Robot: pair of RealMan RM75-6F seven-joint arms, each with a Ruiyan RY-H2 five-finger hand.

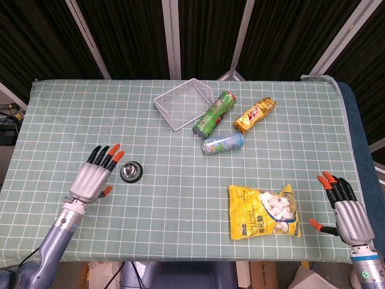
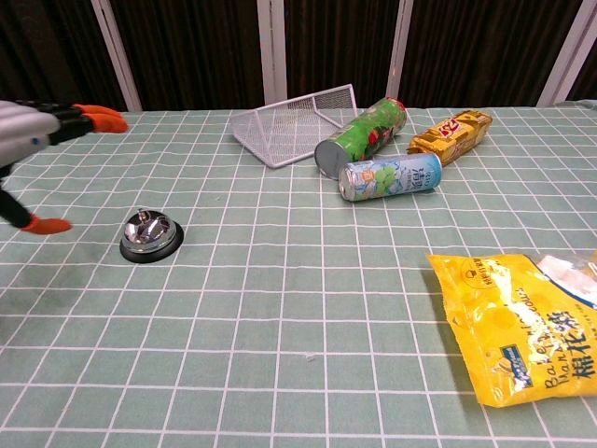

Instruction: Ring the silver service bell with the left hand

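The silver service bell (image 1: pixel 131 171) (image 2: pixel 150 237) stands on its black base at the left of the green checked table (image 1: pixel 180 205), with nothing touching it. My left hand (image 1: pixel 93 177) (image 2: pixel 33 149) hovers to the left of the bell, raised off the cloth, fingers spread and empty. Its orange fingertips (image 1: pixel 115 149) point toward the far side. My right hand (image 1: pixel 344 208) lies near the table's front right corner, fingers apart, holding nothing. It does not show in the chest view.
A tipped wire basket (image 1: pixel 184 102), a green can (image 1: pixel 214 112), a blue-white can (image 1: pixel 222 143) and a gold snack pack (image 1: pixel 254 114) lie at the back centre. A yellow marshmallow bag (image 1: pixel 263 211) lies front right.
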